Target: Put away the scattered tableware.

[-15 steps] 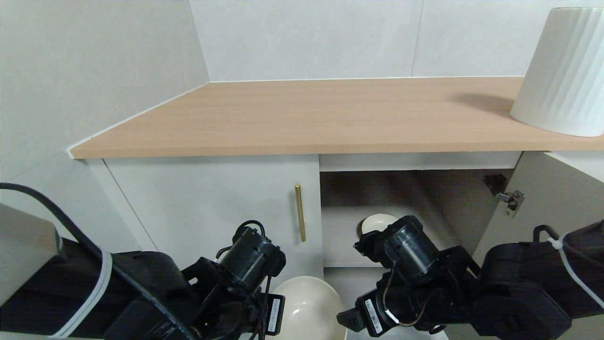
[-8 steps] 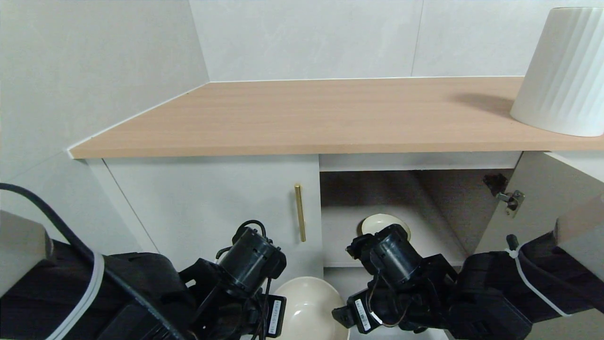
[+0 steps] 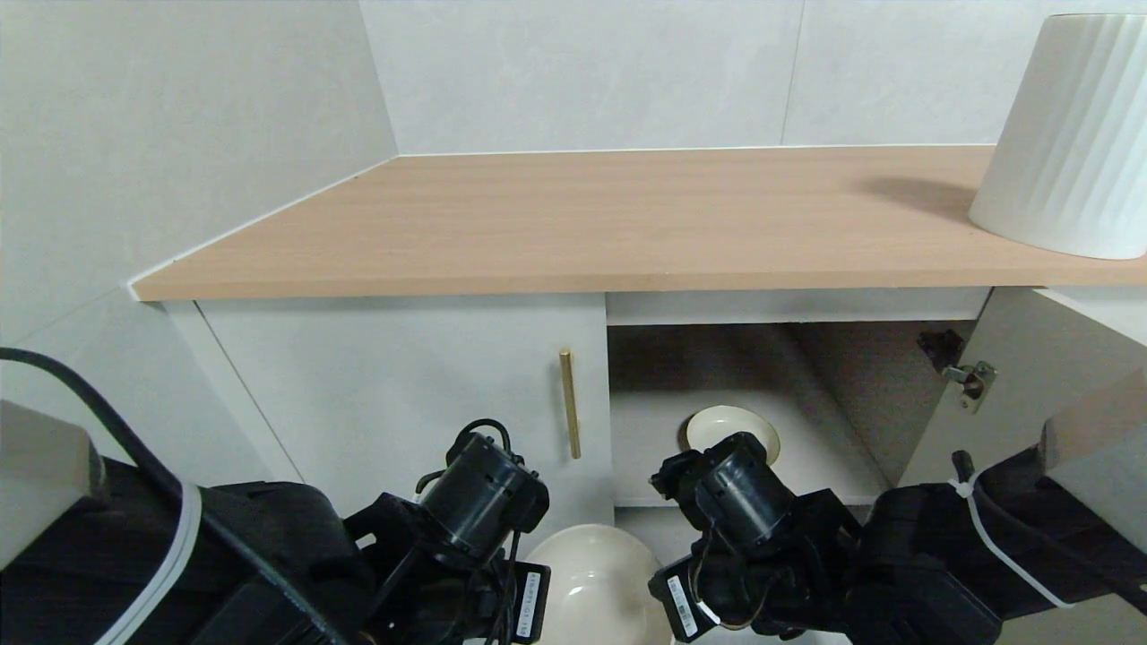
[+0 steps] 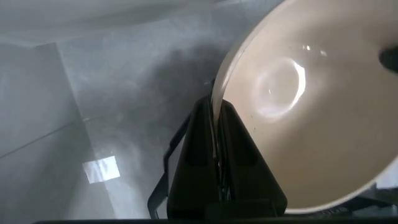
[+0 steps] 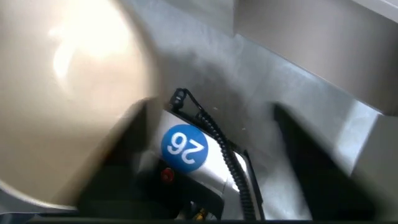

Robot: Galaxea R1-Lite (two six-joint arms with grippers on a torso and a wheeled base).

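Note:
A cream bowl hangs low in front of the cabinet, tilted on its side. My left gripper is shut on its rim, one finger inside and one outside the bowl. A small cream dish lies on the shelf inside the open cabinet. My right arm sits just in front of that opening, below the dish. My right gripper is open with the held bowl's rim between its fingers, one finger inside the bowl.
The wooden countertop carries a white ribbed container at the far right. The left cabinet door with its gold handle is closed. The right door stands open on its hinge.
My right arm has moved slightly down and to the left, uncovering more of the dish on the shelf. The left arm with the bowl has shifted slightly right.

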